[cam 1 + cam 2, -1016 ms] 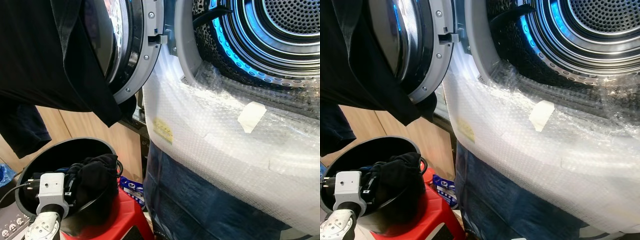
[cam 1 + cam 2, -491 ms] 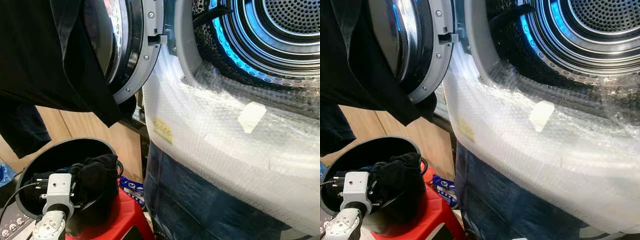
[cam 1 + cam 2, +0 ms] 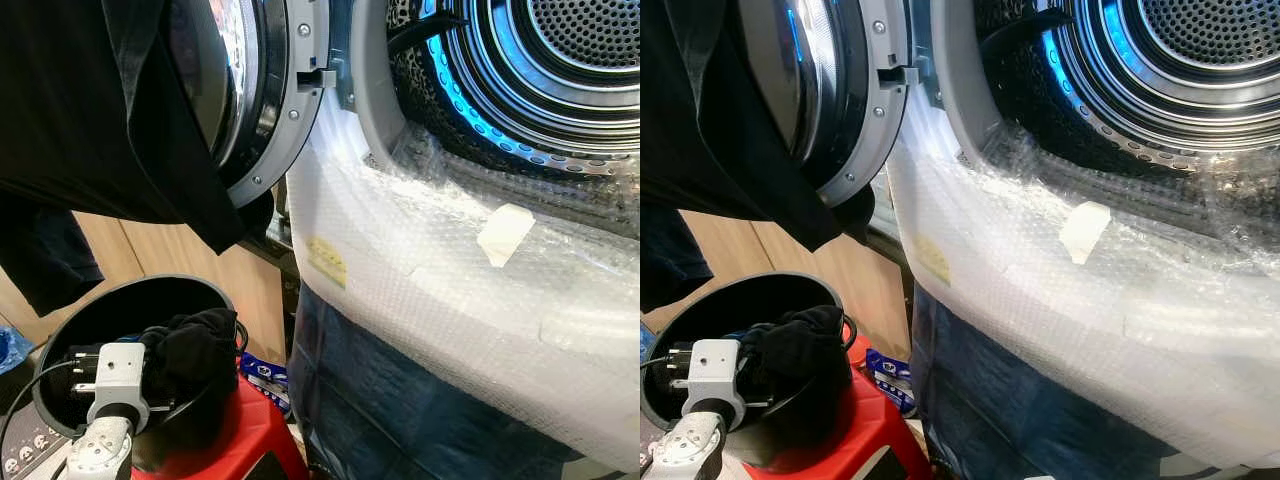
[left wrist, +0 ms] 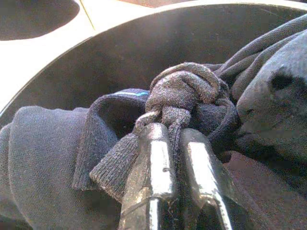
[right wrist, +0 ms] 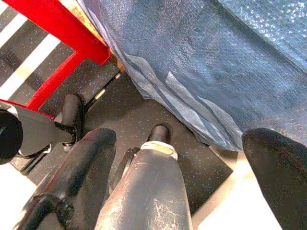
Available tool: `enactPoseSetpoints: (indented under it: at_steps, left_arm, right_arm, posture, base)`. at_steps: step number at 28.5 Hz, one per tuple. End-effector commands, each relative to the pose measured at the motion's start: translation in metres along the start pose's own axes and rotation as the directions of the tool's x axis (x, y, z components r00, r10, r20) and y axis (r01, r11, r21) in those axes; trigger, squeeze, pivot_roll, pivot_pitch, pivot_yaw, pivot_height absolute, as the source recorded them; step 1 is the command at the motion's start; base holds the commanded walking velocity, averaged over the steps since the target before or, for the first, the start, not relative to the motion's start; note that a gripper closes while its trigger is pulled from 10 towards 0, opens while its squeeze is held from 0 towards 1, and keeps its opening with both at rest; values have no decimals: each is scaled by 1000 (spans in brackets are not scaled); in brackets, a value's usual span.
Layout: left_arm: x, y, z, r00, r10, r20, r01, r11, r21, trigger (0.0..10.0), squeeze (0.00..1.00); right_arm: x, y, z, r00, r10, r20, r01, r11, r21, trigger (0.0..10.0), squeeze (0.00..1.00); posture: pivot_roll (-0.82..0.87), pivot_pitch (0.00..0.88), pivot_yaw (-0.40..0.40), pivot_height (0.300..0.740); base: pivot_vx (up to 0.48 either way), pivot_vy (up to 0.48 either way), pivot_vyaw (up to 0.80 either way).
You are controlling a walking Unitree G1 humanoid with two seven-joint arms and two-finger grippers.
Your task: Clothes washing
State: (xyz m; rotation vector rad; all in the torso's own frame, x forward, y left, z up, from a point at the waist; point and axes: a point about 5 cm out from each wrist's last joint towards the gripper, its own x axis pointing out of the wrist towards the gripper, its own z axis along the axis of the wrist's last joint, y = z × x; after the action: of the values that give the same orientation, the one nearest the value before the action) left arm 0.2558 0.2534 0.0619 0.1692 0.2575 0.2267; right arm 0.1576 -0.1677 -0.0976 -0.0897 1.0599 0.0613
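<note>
A black bucket [image 3: 60, 330] sits on a red stool [image 3: 235, 440] at the near left, holding dark clothes [image 3: 190, 355]. The left gripper [image 4: 175, 139] reaches into it, jaws clenched on a knotted fold of the clothes. To the right, the washer's drum [image 3: 540, 70] stands open, its front wrapped in bubble wrap [image 3: 450, 290]; another dark garment [image 3: 90, 110] hangs over the door [image 3: 265, 100]. The right gripper [image 5: 139, 191] hangs low near the floor, jaws released. This looks like the pick-up step: next, lift the bundle out and carry it right into the drum.
</note>
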Motion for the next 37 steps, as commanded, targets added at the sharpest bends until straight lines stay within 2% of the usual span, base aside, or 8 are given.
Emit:
enactPoseSetpoints:
  at_steps: [1, 11, 16, 22, 30, 33, 35, 37]
  left_arm:
    - [-1, -7, -9, 999, -31, -42, 30, 999, -21, 0, 0]
    - [-8, -11, -18, 995, -60, -76, 59, 998, -20, 0, 0]
    - [-9, -12, -4, 996, -86, 10, 87, 993, -75, 0, 0]
    - [-23, -31, 37, 926, -314, 209, 349, 922, -165, 0, 0]
    - [-26, -32, 40, 914, -339, 221, 377, 912, -164, 0, 0]
    - [-57, -47, 118, 608, -771, 192, 767, 632, 110, 0, 0]
    - [-65, -54, 133, 512, -849, 130, 825, 528, 200, 0, 0]
    - [-66, -56, 137, 490, -861, 137, 835, 509, 210, 0, 0]
  right_arm:
    - [0, 0, -1, 1000, -1, -1, 1, 1000, -5, 10000, 0]
    - [-1, 2, -5, 1000, 6, -16, -7, 1000, -21, 10000, 0]
    - [-1, 3, -5, 1000, 10, -20, -11, 999, -38, 10000, 0]
    - [0, 3, -2, 1000, 5, -9, -6, 996, -87, 10000, 0]
    - [0, 3, -2, 1000, 5, -8, -6, 996, -90, 10000, 0]
    - [1, 6, 1, 1000, 28, -14, -30, 988, -149, 10000, 0]
    - [1, 8, 2, 999, 35, -14, -37, 985, -168, 10000, 0]
    - [1, 8, 2, 999, 36, -13, -37, 986, -164, 10000, 0]
  posture:
    - [142, 56, 1, 740]
    - [140, 74, 2, 740]
    - [149, 74, 2, 740]
    - [153, 73, -1, 740]
    - [153, 73, -1, 740]
    - [186, 78, -2, 740]
    - [171, 75, 4, 740]
    - [170, 75, 4, 740]
  base:
    - [0, 0, 0]
    - [0, 0, 0]
    - [0, 0, 0]
    - [0, 0, 0]
    - [0, 0, 0]
    - [0, 0, 0]
    - [0, 0, 0]
    - [0, 0, 0]
